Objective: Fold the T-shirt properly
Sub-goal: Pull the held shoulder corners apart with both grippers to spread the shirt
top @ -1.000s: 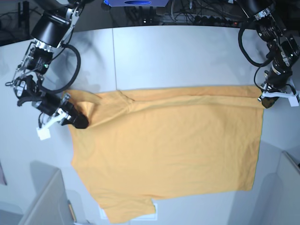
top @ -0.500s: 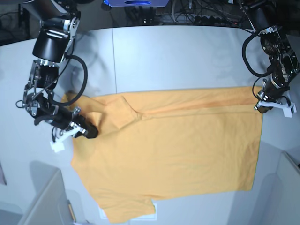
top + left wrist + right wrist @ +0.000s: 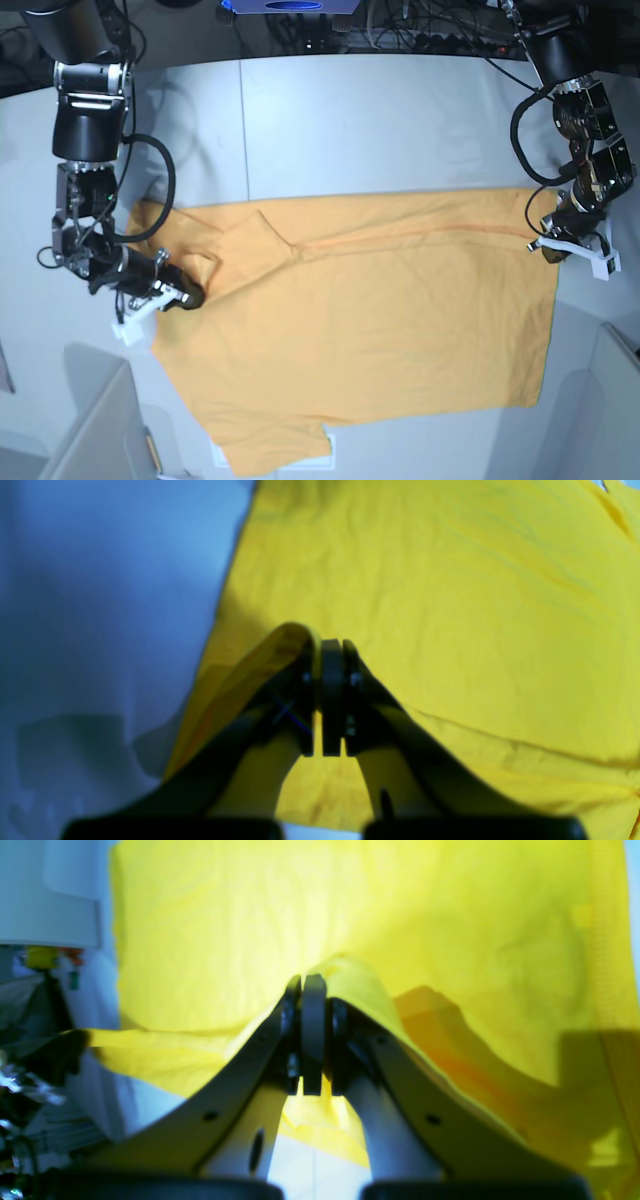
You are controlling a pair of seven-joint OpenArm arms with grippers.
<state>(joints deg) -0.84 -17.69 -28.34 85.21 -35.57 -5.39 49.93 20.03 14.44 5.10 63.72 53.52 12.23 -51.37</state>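
Observation:
The yellow-orange T-shirt [image 3: 370, 320] lies spread on the grey table [image 3: 380, 120], plain side up, with its far edge folded over toward the near side. My left gripper [image 3: 549, 250] is shut on the shirt's far right corner; in the left wrist view the jaws [image 3: 327, 652] pinch a raised fold of the cloth [image 3: 450, 580]. My right gripper [image 3: 188, 296] is shut on the shirt's left edge near a sleeve; in the right wrist view the jaws [image 3: 310, 985] pinch a lifted ridge of the cloth [image 3: 225, 915].
Grey bin edges stand at the near left [image 3: 95, 420] and near right [image 3: 615, 390]. A white label [image 3: 218, 455] peeks out under the shirt's near hem. Cables and equipment [image 3: 400, 30] lie beyond the table's far edge.
Both grippers have moved toward the near side with the cloth in them, drawing the folded far edge further over the shirt. The right gripper has also moved inward.

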